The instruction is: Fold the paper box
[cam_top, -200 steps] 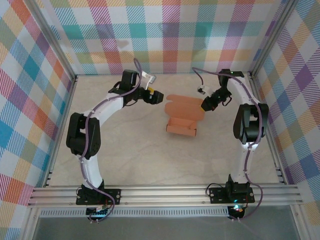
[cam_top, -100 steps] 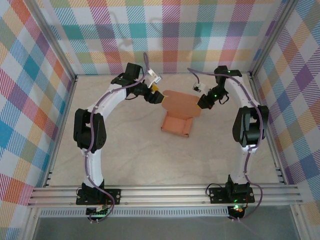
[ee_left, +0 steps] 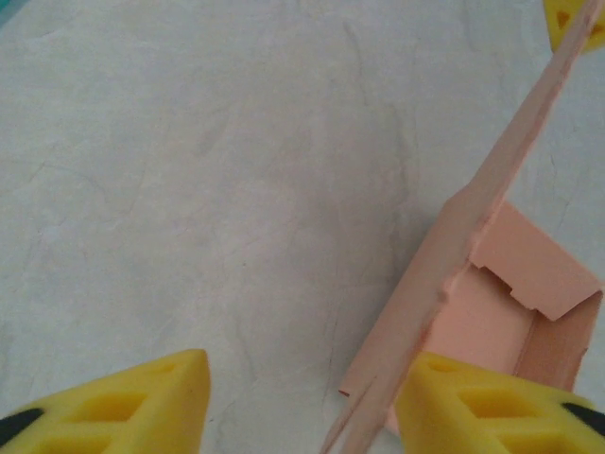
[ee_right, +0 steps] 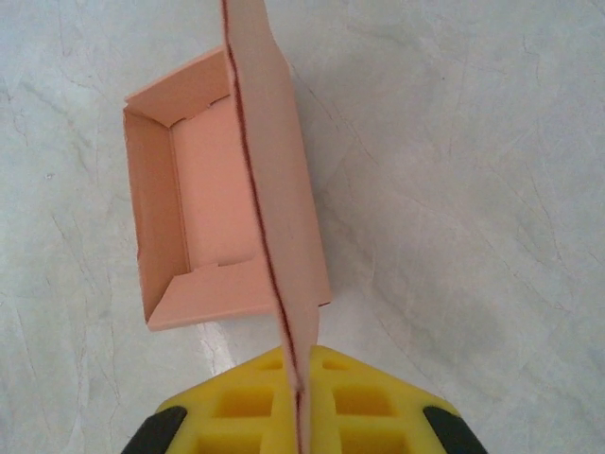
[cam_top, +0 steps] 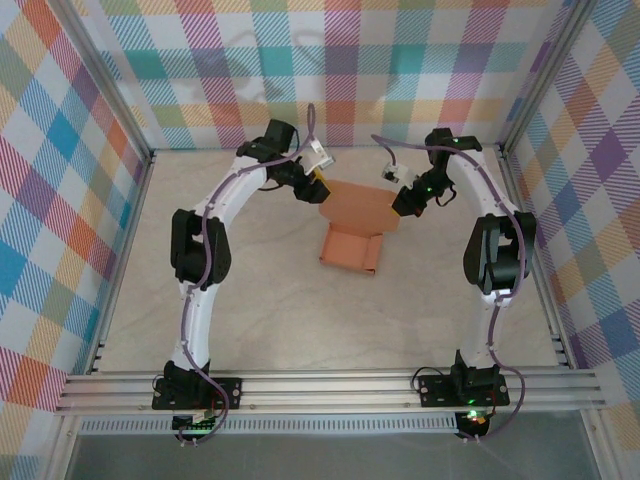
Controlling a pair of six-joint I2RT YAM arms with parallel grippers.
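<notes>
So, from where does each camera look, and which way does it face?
Top external: above and behind the bases, facing down on the table; left arm and right arm meet at the paper box.
Left wrist: faces down past the open left fingers at table and flap.
Right wrist: looks along the flap pinched in the right fingers.
Shared: all see the box.

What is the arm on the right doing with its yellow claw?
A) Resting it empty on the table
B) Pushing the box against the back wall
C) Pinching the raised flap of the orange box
C: the right claw has its two yellow pads pressed together on the edge of the upright flap of the orange box, and the box's open tray lies on the table.
</notes>
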